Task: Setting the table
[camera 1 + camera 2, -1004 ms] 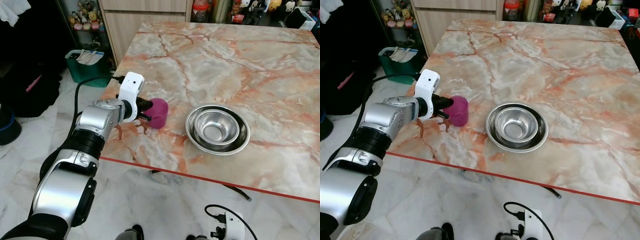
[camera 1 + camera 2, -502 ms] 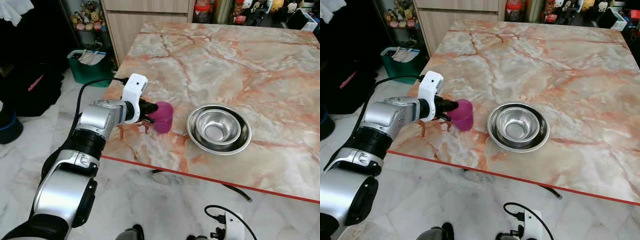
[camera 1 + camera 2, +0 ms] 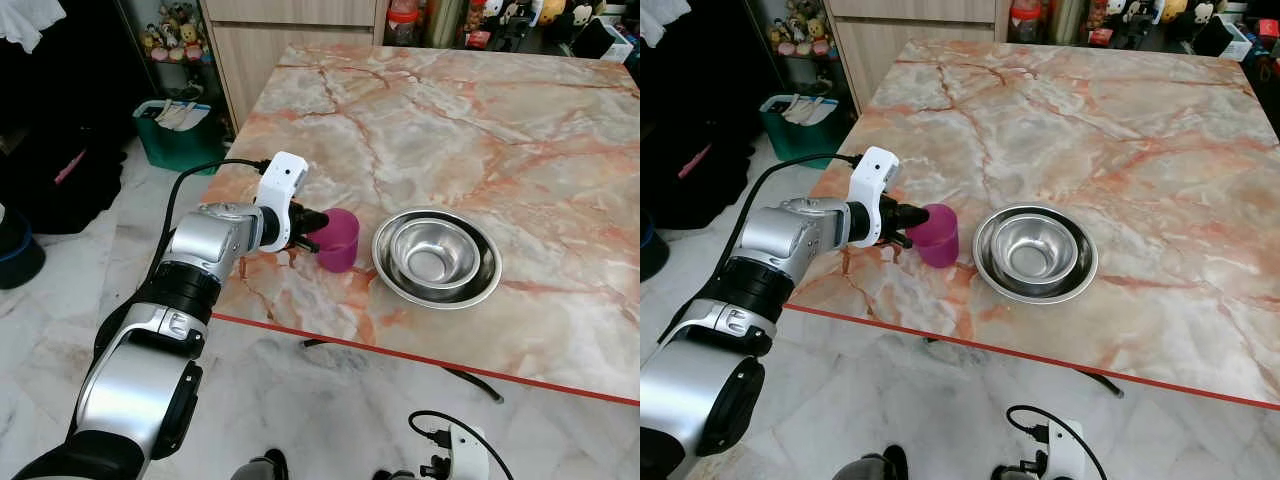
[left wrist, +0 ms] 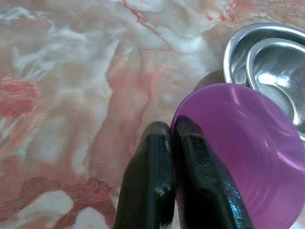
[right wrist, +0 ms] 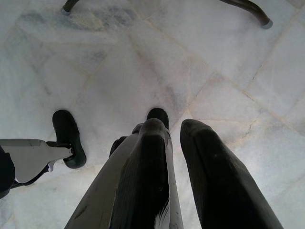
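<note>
Pink-veined marble table (image 3: 480, 130) carried a purple plastic cup (image 3: 339, 238) upright near its front left edge, just beside nested round steel bowls (image 3: 436, 258). The left gripper (image 3: 311, 227) pinched the cup's rim between its fingers (image 4: 152, 176), one finger inside the cup. To do this step well, I judged the cup should be set flat before letting go, and kept off the bowls. Much free marble lay behind. The right gripper (image 5: 169, 157) hung over the floor, its fingers slightly parted, holding nothing.
</note>
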Available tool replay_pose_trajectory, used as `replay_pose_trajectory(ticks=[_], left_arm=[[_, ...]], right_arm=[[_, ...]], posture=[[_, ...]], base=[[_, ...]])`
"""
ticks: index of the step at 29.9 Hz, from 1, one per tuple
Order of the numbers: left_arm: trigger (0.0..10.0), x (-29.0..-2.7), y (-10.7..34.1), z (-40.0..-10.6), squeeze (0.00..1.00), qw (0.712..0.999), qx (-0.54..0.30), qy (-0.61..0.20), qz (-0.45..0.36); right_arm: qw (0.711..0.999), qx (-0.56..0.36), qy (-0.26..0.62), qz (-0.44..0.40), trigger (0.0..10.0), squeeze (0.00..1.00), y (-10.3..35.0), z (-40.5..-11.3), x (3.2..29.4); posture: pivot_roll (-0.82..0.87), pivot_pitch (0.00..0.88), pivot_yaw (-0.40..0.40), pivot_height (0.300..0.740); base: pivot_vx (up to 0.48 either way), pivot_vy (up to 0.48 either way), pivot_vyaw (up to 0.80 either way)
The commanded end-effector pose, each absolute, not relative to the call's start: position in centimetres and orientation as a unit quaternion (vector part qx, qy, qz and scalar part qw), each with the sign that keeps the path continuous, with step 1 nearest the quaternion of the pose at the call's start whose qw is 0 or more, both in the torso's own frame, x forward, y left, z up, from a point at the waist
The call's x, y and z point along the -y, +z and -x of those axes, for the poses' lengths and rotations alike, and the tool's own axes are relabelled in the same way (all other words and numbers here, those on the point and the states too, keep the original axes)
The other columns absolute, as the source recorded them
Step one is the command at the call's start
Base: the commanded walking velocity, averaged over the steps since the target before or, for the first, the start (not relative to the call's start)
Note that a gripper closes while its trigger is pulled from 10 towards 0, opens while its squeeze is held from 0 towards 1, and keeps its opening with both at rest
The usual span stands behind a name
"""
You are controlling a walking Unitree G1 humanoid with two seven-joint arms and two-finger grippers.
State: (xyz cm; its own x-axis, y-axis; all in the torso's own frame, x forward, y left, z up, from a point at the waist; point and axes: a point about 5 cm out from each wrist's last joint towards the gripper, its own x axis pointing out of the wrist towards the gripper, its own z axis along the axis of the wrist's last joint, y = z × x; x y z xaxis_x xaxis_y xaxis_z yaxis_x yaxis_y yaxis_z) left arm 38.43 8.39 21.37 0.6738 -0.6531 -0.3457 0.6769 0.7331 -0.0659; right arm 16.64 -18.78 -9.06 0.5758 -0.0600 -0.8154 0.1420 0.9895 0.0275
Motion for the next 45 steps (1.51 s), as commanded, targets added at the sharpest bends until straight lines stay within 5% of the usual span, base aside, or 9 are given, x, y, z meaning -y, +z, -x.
replay_pose_trajectory(ticks=[1,4,20,21,22,24,45], left_arm=[[10.0,-8.5,21.4,-38.2,0.60,0.913,-0.176,-0.366,-0.046],[10.0,-8.4,21.4,-38.1,0.78,0.911,-0.175,-0.370,-0.048],[10.0,-8.4,21.4,-38.2,0.68,0.914,-0.173,-0.362,-0.050],[10.0,-8.5,21.4,-38.3,0.51,0.916,-0.172,-0.359,-0.050],[10.0,-8.6,21.5,-38.4,0.23,0.918,-0.171,-0.354,-0.048],[10.0,-8.7,21.6,-38.5,0.00,0.921,-0.166,-0.348,-0.047],[10.0,-12.5,26.2,-39.1,0.00,0.957,-0.066,-0.281,-0.008]], right_arm=[[0.880,-0.469,-0.061,-0.051,10.0,0.00,-9.4,-15.9,18.6],[0.880,-0.469,-0.061,-0.051,10.0,0.00,-9.4,-16.0,18.6],[0.880,-0.469,-0.061,-0.051,10.0,0.00,-9.4,-16.0,18.6],[0.880,-0.469,-0.061,-0.051,10.0,0.00,-9.4,-16.0,18.6],[0.880,-0.469,-0.061,-0.051,10.0,0.00,-9.4,-16.0,18.6],[0.880,-0.469,-0.061,-0.051,10.0,0.00,-9.4,-16.0,18.6],[0.880,-0.468,-0.058,-0.050,10.0,0.00,-9.4,-16.0,18.7]], posture=[[0.05,0.161,0.059,0.740],[0.05,0.162,0.060,0.740],[0.05,0.161,0.058,0.740],[0.05,0.161,0.057,0.740],[0.05,0.162,0.057,0.740],[0.05,0.162,0.057,0.740],[0.05,0.165,0.050,0.740]], base=[[0.000,0.000,0.00],[0.000,0.000,0.00],[0.000,0.000,0.00],[0.000,0.000,0.00],[0.000,0.000,0.00],[0.000,0.000,0.00],[0.000,0.000,0.00]])
